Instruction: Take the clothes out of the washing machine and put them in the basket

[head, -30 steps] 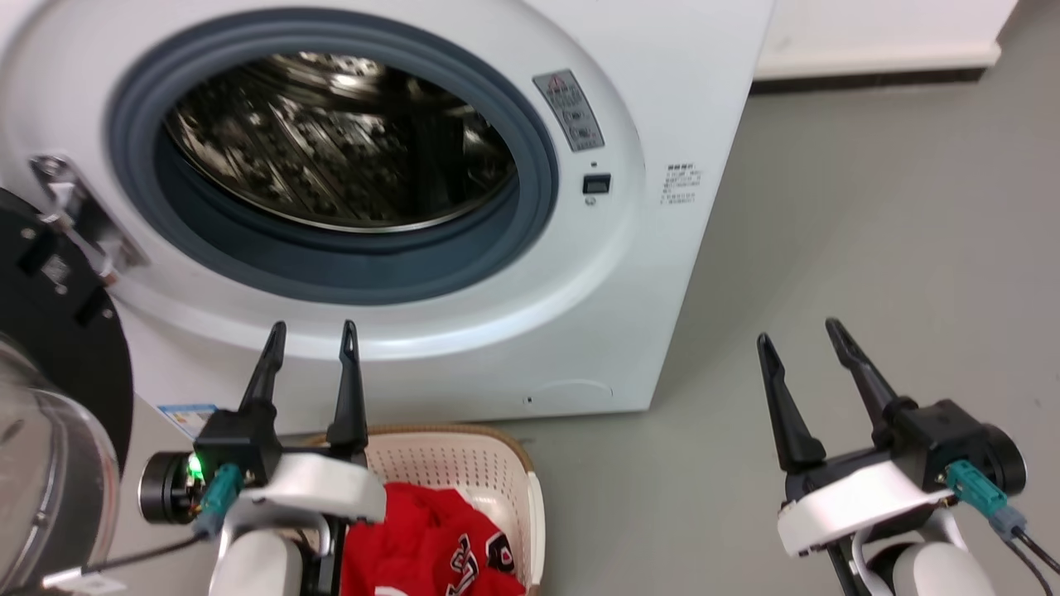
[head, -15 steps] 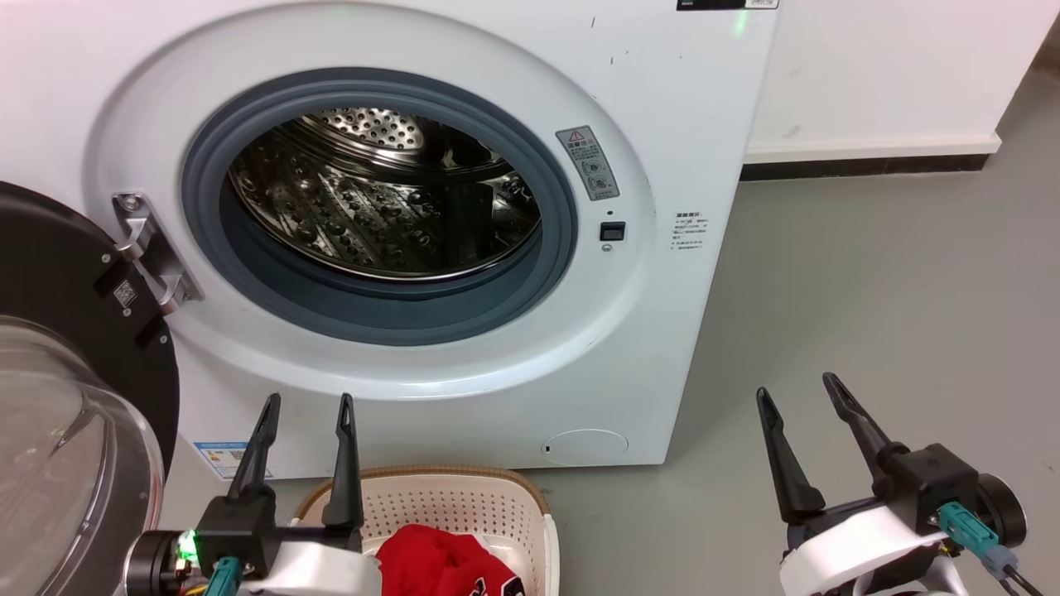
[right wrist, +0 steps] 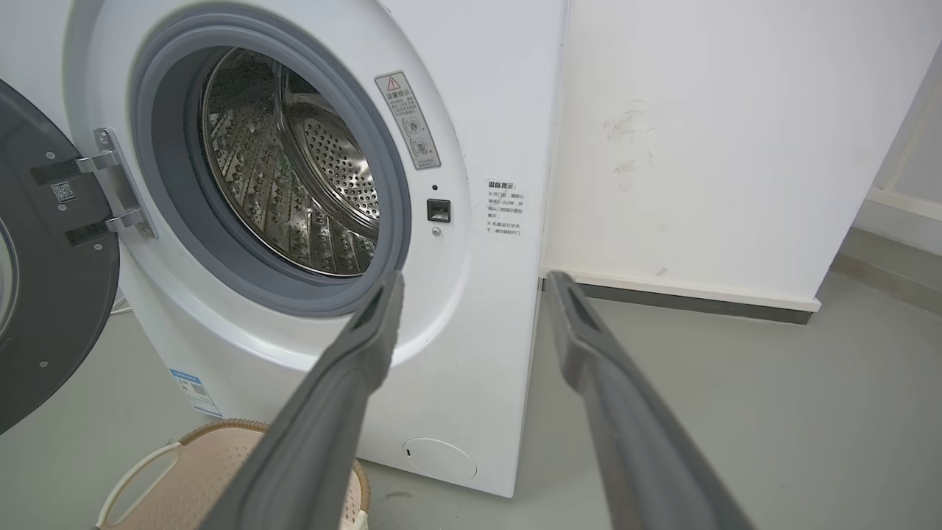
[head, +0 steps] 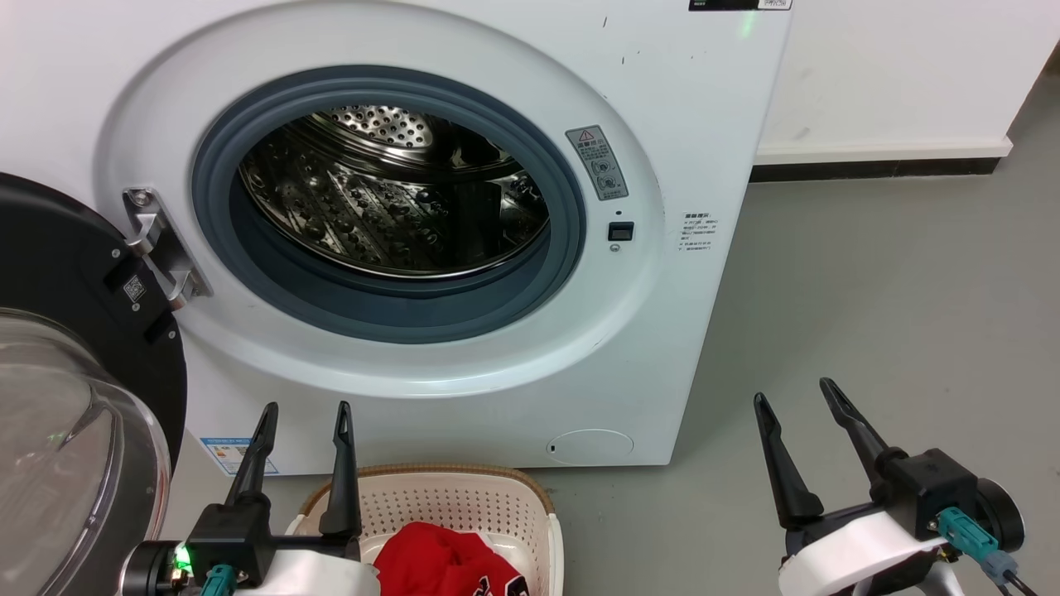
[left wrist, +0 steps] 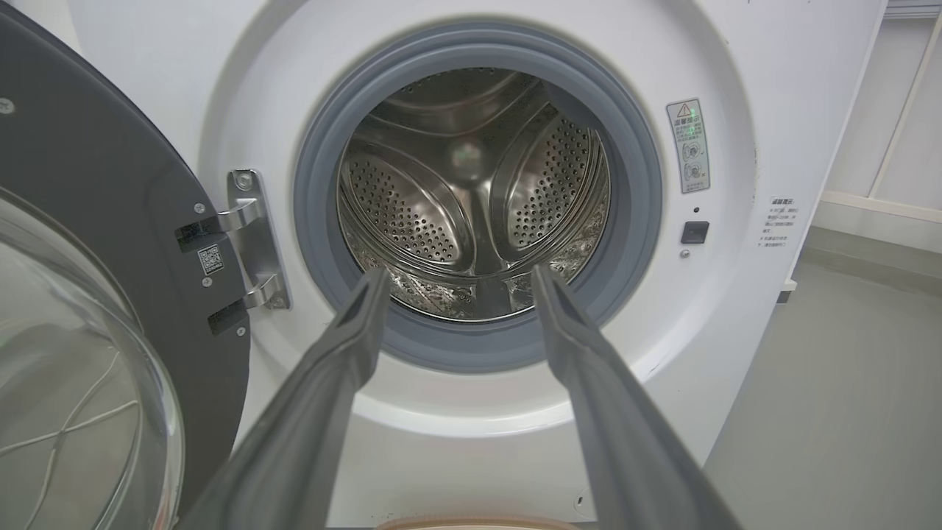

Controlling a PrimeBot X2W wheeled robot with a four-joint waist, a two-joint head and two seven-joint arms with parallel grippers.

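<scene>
The white washing machine (head: 464,50) stands ahead with its porthole open and its steel drum (head: 389,190) bare of any fabric. The same drum (left wrist: 471,191) shows no fabric in the left wrist view either. Red clothes (head: 443,567) lie in the cream basket (head: 464,497) on the floor in front of the machine. My left gripper (head: 304,410) is open above the basket's near left rim, holding nothing. My right gripper (head: 795,393) is open over the floor to the right, holding nothing. The basket (right wrist: 184,471) also appears in the right wrist view.
The black-ringed glass door (head: 74,397) is swung open at the left, close to my left arm. Grey floor (head: 894,290) stretches to the right of the machine, ending at a white wall with a dark baseboard (head: 878,165).
The head camera has tilted upward, so the machine sits lower in the picture and less of the basket shows. Both grippers stay open and have shifted a little.
</scene>
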